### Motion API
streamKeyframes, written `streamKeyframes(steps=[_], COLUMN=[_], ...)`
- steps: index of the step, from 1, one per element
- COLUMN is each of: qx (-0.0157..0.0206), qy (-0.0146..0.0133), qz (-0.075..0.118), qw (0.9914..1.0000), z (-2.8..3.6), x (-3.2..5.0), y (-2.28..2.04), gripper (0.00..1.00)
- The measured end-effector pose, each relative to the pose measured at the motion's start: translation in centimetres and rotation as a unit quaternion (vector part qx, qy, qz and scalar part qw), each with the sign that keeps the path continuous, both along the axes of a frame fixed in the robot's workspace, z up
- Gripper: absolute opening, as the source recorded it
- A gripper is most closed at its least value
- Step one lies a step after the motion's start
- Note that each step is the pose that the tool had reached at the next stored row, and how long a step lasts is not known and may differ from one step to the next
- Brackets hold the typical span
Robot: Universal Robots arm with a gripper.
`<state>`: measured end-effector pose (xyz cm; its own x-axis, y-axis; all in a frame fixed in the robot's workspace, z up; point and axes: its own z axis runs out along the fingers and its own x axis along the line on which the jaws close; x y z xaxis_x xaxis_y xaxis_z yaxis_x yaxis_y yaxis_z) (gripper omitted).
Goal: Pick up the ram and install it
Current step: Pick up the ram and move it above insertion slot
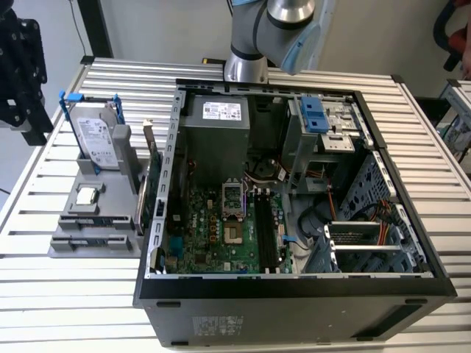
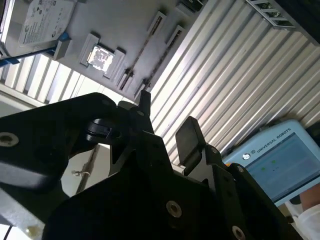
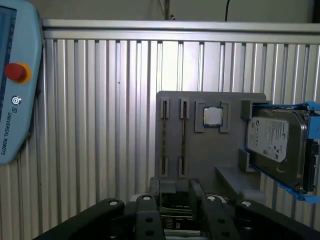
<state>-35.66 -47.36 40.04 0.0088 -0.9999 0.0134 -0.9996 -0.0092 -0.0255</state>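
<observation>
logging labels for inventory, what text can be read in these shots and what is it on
hard drive: pale label, print too small to read
power supply: white label, too small to read
computer case: sticker on its outer wall, too small to read
teach pendant: a line of brand lettering and a small round symbol near its red button; nothing else legible

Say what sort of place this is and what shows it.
Probably a robotics lab bench for computer assembly: an open computer case on a ribbed metal table, a robot arm, and a teach pendant.
</observation>
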Motion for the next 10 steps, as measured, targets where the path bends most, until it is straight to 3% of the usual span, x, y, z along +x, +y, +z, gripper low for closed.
streamKeyframes(steps=[10], qx=[0.0], qy=[0.0001], qz=[0.0], qw=[1.0], z=[0.0], x=[0.0], y=[0.0], gripper=[1.0])
